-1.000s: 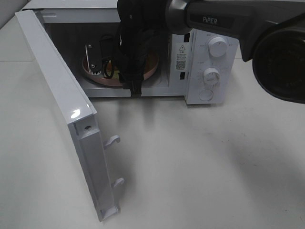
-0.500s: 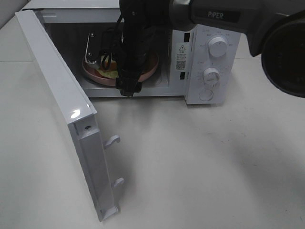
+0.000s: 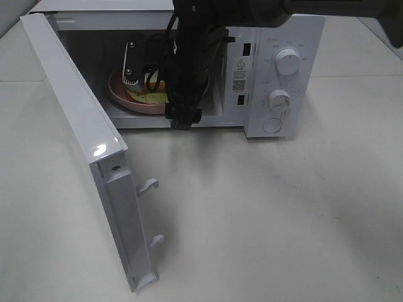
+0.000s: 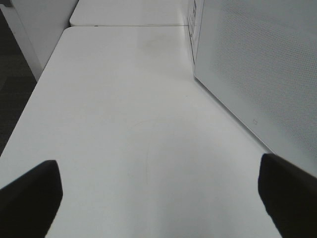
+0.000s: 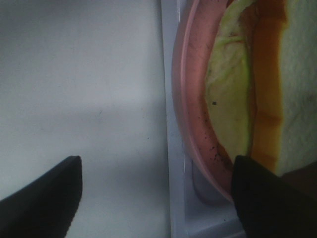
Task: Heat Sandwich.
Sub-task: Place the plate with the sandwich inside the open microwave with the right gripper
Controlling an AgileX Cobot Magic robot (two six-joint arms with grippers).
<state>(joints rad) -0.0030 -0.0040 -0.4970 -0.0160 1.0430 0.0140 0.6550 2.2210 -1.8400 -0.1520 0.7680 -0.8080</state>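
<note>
**Sandwich on Its Plate Inside the Microwave, Door Not Shut Yet**

What could go wrong, from left to right:
- Could shut the white door on the black arm by swinging it before the arm is out.
- Could push the door too softly, leaving its two hooks unlatched, so no heating at all.
- Could catch the plate's rim or the bread while backing out, being so close, and drag the food toward the front edge.
- Could bump the top of the opening by lifting too soon.
- Could turn the knobs too far and burn the bread.

Jaws:
- Left jaws: wide apart, holding nothing, low over the bare surface beside the microwave.
- Right jaws: apart too, gripping nothing, reaching into the opening, one tip right by the plate. Cannot tell if touching.

What holds what:
- In the microwave: one round pink plate, near the front of the opening.
- On the plate: the sandwich, white bread with brown crust and a green leaf poking out.
- Nothing else seen in there, though part hidden behind the arm.
</note>
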